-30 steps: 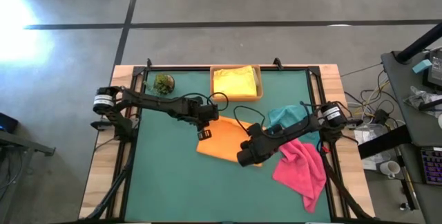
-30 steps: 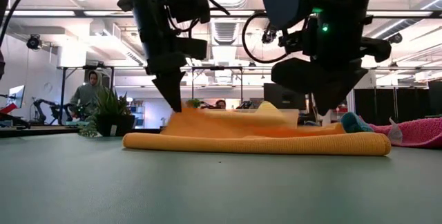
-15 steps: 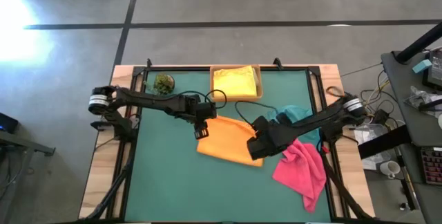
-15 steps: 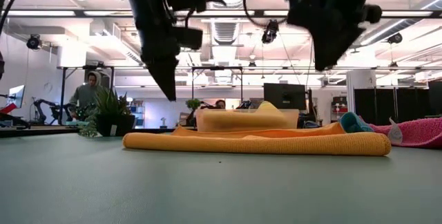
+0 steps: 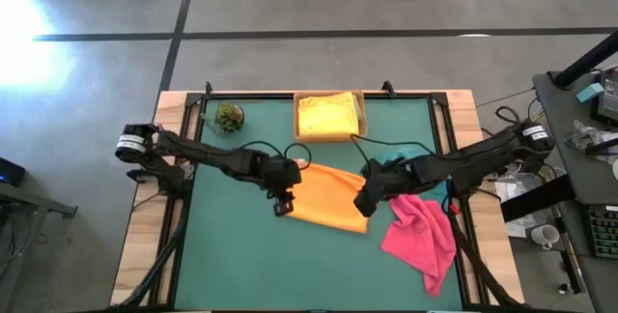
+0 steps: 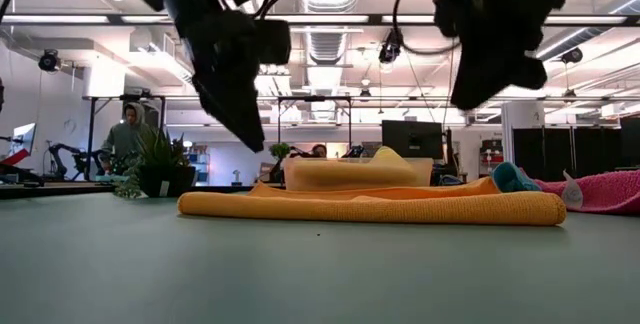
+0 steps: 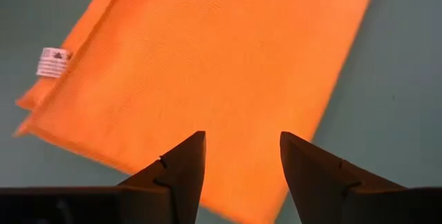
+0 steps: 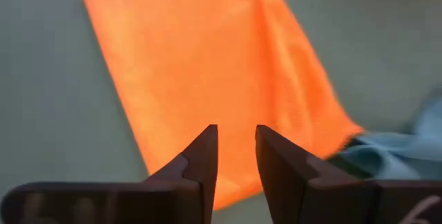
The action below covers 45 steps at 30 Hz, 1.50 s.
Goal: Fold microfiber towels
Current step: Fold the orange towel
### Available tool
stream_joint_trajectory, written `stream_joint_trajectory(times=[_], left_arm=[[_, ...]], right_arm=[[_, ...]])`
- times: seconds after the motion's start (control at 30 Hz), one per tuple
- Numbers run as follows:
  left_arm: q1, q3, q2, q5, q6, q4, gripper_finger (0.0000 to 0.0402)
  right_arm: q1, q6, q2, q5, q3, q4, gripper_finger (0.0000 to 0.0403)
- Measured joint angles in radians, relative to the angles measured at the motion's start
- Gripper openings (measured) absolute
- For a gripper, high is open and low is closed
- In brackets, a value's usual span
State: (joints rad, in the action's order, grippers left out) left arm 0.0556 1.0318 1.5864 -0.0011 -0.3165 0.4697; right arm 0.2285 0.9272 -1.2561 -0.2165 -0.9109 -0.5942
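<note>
Orange towel flat on the green table, mid-table, already folded into a long rectangle. Long axis slanting across the mat, from the left end by the left gripper slightly down toward the pink towel on the right. White label showing at one corner in the left wrist view.

Left gripper hanging just above the cloth's left end, fingers partly open, nothing between them. Right gripper poised over the opposite short edge, near the right-hand corner, jaws parted by a narrower gap, also empty. Both lifted clear of the fabric in the low view, open air between tips and towel.

So: one gripper at each end of the long axis, cloth lying squarely between them, neither one clearly nearer. Looks like a released fold, judged from the flat, even layers. Next fold probably across the short way, one end brought over the other; either arm placed for it.

Elsewhere: yellow towel sitting in the tan tray at the far edge, pink towel crumpled at the right, close beside the right arm, teal one bunched just behind it. Small plant ball far left, well apart from the action.
</note>
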Motion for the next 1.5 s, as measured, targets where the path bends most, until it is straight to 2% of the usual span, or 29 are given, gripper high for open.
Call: stream_joint_trajectory(times=[0.17,0.27,0.37,0.5,0.7,0.77,0.9,1.23,1.5], left_arm=[[-0.001,-0.082,0.0,-0.001,-0.072,-0.138,0.0171],[-0.001,-0.121,0.0,-0.001,-0.097,-0.189,0.017],[-0.001,-0.152,0.0,-0.001,-0.123,-0.227,0.0155],[-0.001,-0.174,0.0,-0.003,-0.126,-0.245,0.011],[-0.001,-0.174,0.0,-0.004,-0.124,-0.257,0.0023],[-0.001,-0.174,0.002,-0.004,-0.124,-0.257,0.0006],[-0.001,-0.175,0.034,-0.007,-0.125,-0.251,0.0007],[-0.002,-0.174,0.106,-0.007,-0.175,-0.256,0.0001],[-0.003,-0.173,0.109,-0.038,-0.175,-0.253,0.0001]], right_arm=[[-0.018,-0.012,-0.022,0.063,0.09,0.137,0.0044],[-0.027,-0.039,-0.044,0.067,0.105,0.144,0.0018],[-0.041,-0.07,-0.075,0.079,0.106,0.149,0.001],[-0.068,-0.138,-0.134,0.144,0.106,0.174,0.0009],[-0.094,-0.181,-0.206,0.165,0.105,0.183,0.0008],[-0.101,-0.184,-0.217,0.165,0.105,0.183,0.0008],[-0.121,-0.196,-0.22,0.158,0.105,0.181,0.0008],[-0.216,-0.218,-0.204,0.052,0.107,0.113,0.0008],[-0.233,-0.295,-0.172,0.091,0.096,0.107,0.0008]])
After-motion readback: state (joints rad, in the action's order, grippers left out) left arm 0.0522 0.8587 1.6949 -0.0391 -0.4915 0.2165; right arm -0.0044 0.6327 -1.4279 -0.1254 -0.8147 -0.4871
